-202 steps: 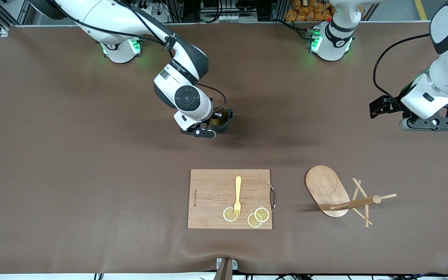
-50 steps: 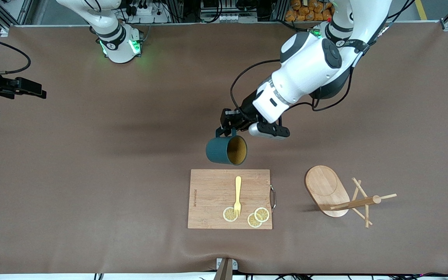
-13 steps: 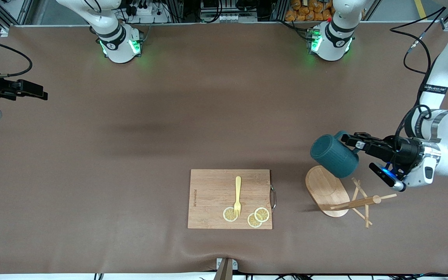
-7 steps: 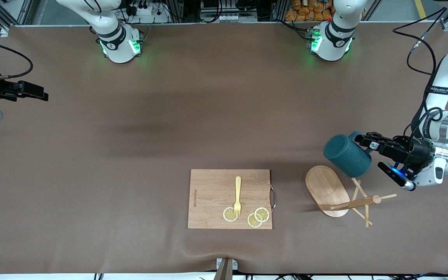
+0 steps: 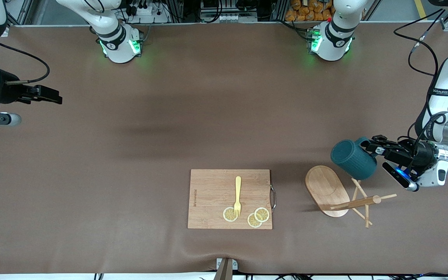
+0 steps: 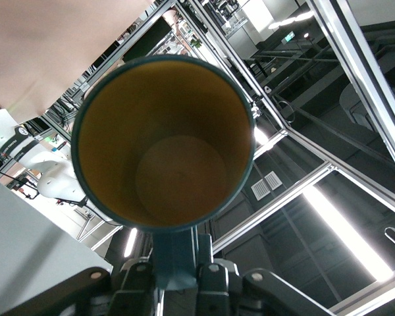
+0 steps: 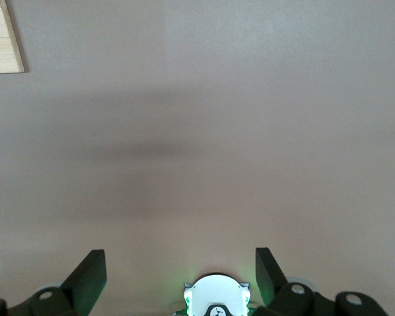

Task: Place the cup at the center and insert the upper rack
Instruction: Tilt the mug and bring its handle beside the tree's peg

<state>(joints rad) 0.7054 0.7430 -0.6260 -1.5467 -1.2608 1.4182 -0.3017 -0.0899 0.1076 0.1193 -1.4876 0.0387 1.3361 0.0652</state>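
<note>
While our left gripper (image 5: 370,146) holds it, clamped on the cup's (image 5: 353,159) handle, the cup hangs tilted over the upper rack (image 5: 342,196); our right gripper (image 5: 55,97) waits, fingers apart.

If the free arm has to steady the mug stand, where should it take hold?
Probably the round-topped post of the mug stand, from above: it stands clear of the pegs. The oval base lies flat. The left end effector holds the cup; the right end effector waits open.
</note>
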